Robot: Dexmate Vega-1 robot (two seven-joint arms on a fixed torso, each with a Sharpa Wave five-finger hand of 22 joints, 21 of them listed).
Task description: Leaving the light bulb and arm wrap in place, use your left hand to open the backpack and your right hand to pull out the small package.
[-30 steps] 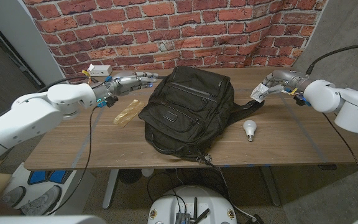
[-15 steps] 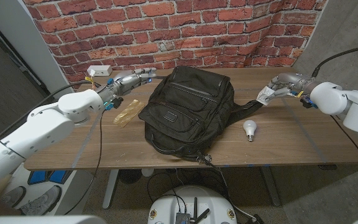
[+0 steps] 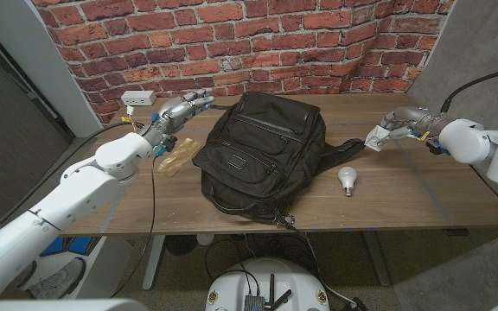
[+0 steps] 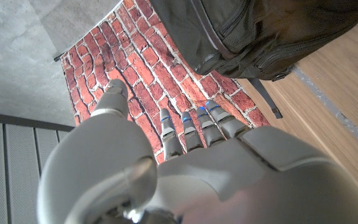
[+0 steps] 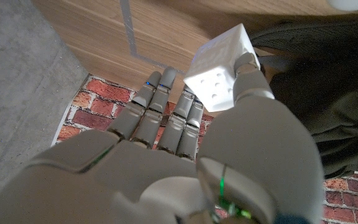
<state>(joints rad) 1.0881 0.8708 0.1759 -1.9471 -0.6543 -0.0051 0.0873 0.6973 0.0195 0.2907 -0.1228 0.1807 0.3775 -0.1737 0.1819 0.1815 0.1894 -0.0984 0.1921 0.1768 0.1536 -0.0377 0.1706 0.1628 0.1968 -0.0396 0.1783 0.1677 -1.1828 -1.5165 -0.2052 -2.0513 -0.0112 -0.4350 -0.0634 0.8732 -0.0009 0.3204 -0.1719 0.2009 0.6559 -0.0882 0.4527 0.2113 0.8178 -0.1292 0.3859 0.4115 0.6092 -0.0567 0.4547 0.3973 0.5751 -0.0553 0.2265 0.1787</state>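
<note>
The small package [image 5: 219, 70] was held up off the surface [image 3: 405, 194] by the right robot hand [image 3: 398, 126], out past the right side of the backpack [image 3: 262, 151] and above its trailing strap. In the right wrist view it was seen as a white, boxy thing with a few dots on one face, pinched at a corner between the thumb and the fingers [image 5: 160, 115] behind it. It looked light and fairly stiff — probably a thin carton, so it could likely be dented if squeezed hard. A pinch across two flat faces would probably be safer than that corner hold, since the smooth white sides looked like they could slip.

The left robot hand [image 3: 180, 111] was held at the back left corner of the backpack with nothing in it, fingers stretched out straight towards the brick wall — released, basically. The backpack itself looked soft and floppy, lying flat with the zips visible along the top panel; any further opening would best be done by the zipper pull or the fabric edge, not the body.

The light bulb [image 3: 347, 180] was lying on the surface just right of the backpack, well apart from both hands, and it should be treated as fragile. The arm wrap [image 3: 175, 156] was lying on the left side, just beside the backpack.
</note>
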